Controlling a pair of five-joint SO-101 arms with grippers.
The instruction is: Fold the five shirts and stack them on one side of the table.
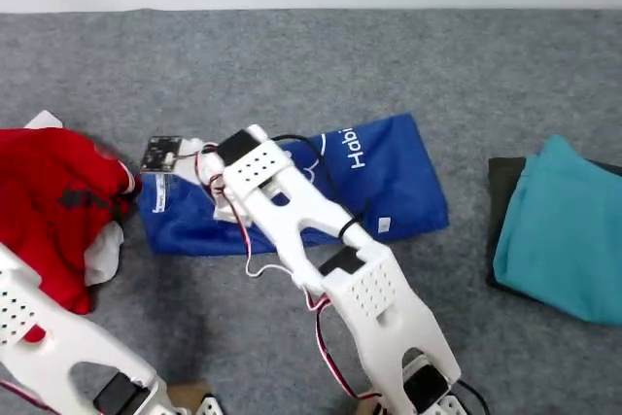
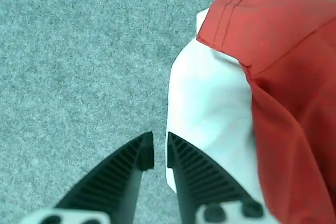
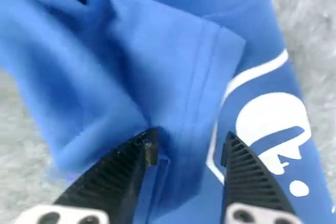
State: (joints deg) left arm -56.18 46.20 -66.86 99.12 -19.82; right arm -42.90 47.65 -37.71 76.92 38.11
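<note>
Beneath the right hand (image 3: 190,142), its jaws apart, lies the crumpled blue shirt (image 3: 157,66).

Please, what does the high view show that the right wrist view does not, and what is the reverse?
High view adds: the red shirt at the left of the grey table, the teal shirt on a dark garment at its right, and the whole right arm. Right wrist view adds: the right pincer, open, close above a fold. Shared: the blue shirt with white print, on that table.
</note>
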